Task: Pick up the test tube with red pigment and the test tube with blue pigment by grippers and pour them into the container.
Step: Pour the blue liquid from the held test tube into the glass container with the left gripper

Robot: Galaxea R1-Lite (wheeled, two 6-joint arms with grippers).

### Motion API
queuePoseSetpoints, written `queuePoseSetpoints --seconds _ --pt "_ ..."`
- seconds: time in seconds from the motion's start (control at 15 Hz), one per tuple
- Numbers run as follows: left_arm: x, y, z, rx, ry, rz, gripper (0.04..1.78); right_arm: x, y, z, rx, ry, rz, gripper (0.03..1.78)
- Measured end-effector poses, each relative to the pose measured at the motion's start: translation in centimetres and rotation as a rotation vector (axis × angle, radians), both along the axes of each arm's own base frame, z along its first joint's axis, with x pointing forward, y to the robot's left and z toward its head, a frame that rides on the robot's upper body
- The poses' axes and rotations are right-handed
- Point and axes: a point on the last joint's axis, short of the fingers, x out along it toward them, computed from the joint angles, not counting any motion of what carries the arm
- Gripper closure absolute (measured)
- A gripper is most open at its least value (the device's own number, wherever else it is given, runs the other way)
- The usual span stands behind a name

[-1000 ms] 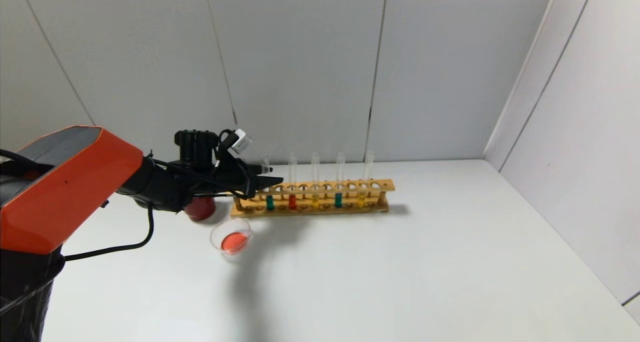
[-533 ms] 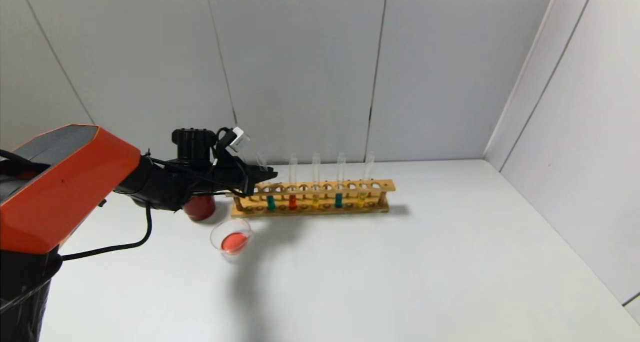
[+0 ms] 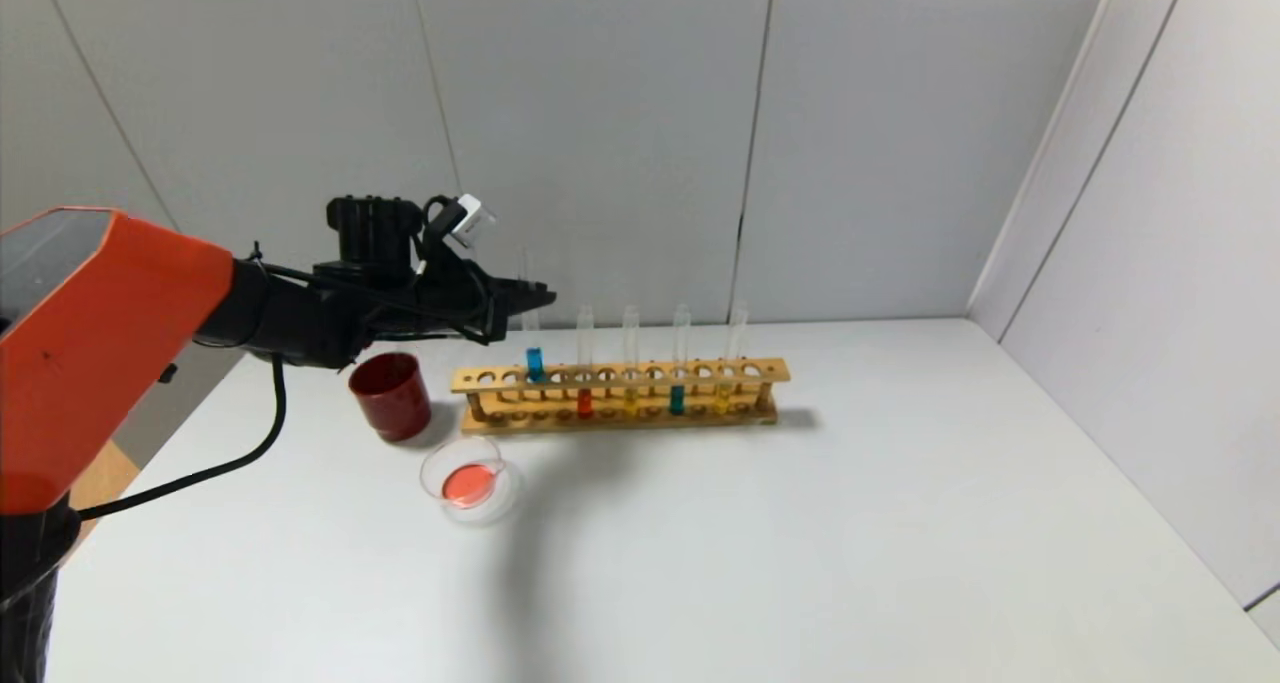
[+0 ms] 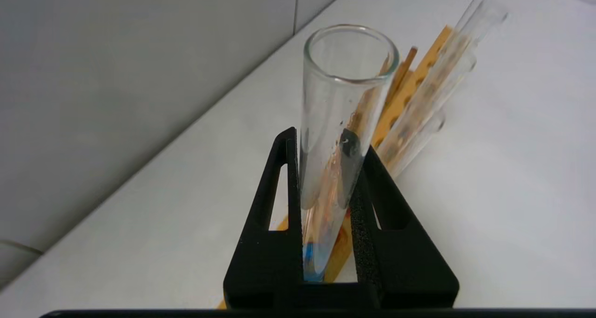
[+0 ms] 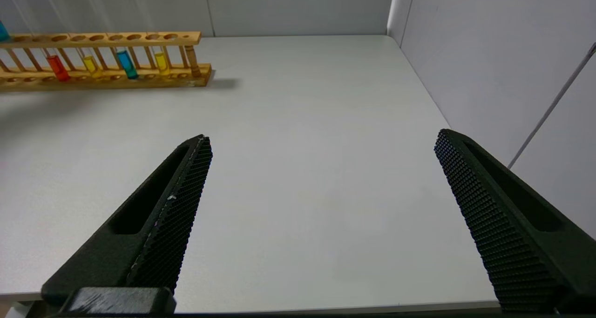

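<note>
Left gripper (image 3: 535,300) clamps the test tube with blue pigment (image 3: 533,338) above the wooden rack's (image 3: 700,371) left end; right gripper (image 5: 321,201) gapes wide.

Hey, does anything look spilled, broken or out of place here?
No spills or breaks. One blue test tube sits higher than the others in the rack, clamped by the left gripper.

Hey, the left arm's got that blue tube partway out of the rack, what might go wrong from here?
1. The test tube with blue pigment has its bottom near the wooden rack; moving sideways too soon could snag it.
2. The left gripper pinches smooth glass, so it might slip.
3. The container is low and already holds red liquid; pouring could splash.
</note>
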Motion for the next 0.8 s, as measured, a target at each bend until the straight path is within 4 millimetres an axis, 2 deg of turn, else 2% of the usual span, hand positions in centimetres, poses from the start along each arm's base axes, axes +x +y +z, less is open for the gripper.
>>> queuePoseSetpoints --seconds 0.2,0.4,0.6,0.8 --pt "-1.1 0.3 3.7 -0.001 -0.019 0.009 1.48 0.0 0.0 0.0 0.000 0.000 0.000 0.06" --pt "-3.0 1.6 6.5 -0.006 -0.064 0.032 1.48 0.0 0.0 0.0 0.000 0.000 0.000 0.06" --pt "-6.0 4.1 7.9 0.013 -0.075 0.078 1.48 0.0 0.0 0.0 0.000 0.000 0.000 0.06" --pt "-9.2 7.5 7.4 0.124 -0.098 0.131 1.48 0.0 0.0 0.0 0.000 0.000 0.000 0.06"
